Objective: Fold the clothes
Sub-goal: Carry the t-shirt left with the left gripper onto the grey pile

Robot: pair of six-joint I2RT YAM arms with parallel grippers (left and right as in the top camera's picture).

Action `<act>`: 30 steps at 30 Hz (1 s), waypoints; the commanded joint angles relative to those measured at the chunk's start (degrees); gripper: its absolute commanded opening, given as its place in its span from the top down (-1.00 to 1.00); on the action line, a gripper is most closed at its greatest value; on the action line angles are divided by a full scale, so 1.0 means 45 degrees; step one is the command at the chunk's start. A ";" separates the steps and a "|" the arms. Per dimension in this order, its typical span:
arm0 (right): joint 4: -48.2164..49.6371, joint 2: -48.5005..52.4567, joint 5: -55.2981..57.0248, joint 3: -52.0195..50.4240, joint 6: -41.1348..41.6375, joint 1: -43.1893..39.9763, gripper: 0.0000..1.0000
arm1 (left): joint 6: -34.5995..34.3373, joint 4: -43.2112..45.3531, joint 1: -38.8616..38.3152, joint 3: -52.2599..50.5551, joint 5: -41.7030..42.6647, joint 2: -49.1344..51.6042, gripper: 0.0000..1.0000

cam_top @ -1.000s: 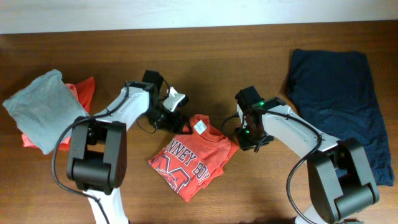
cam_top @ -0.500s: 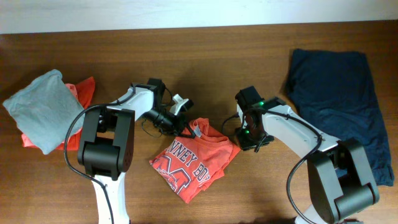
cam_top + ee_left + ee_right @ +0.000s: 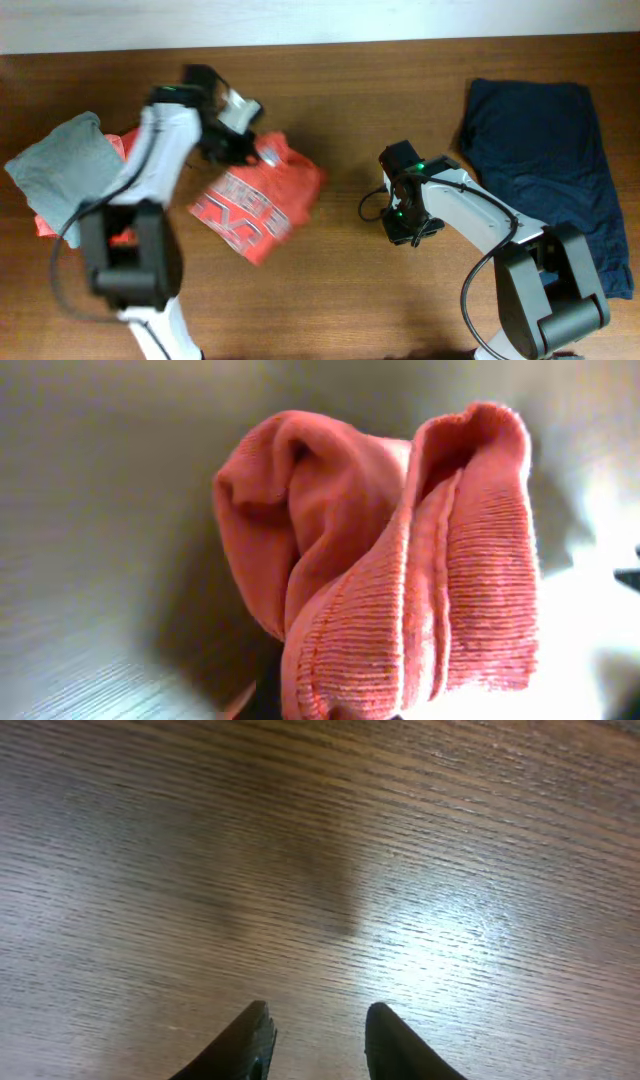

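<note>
The folded red-orange T-shirt with white lettering hangs from my left gripper, which is shut on its collar edge left of the table's middle. In the left wrist view the bunched red-orange T-shirt fills the middle of the frame and hides the fingertips. The large navy garment lies spread flat at the right. My right gripper hovers low over bare wood at the centre, and in its wrist view the right gripper stands partly open with nothing between its fingers.
A light-grey folded shirt lies at the far left on top of a plain orange-red folded shirt. The wooden table ends at a white wall along the back.
My left gripper closed on the T-shirt's collar, then lifted and carried the shirt leftward and back toward the grey pile. The right arm stayed in place.
</note>
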 commanded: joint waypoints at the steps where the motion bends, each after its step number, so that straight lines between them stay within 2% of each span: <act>1: 0.0034 -0.0034 0.0330 0.0238 0.0049 -0.0097 0.28 | -0.0738 -0.0204 0.0933 0.0457 -0.1870 -0.2210 1.00; 8: 0.0039 -0.0034 0.0325 0.0238 0.0049 -0.0097 0.28 | -0.0748 -0.0583 0.2467 0.0457 -0.4153 -0.4600 0.99; 17: 0.0029 -0.0034 0.0325 0.0233 0.0049 -0.0092 0.27 | -0.0758 -0.0345 0.3978 0.0457 -0.4201 -0.5202 0.99; 22: 0.0019 -0.0034 0.0321 0.0233 0.0049 -0.0092 0.27 | -0.0937 0.0505 0.5076 0.0452 -0.4187 -0.5163 0.98; 30: -0.0044 -0.0034 0.0321 0.0233 0.0049 -0.0092 0.28 | -0.0928 0.1394 0.5712 0.0452 -0.4109 -0.4682 0.97</act>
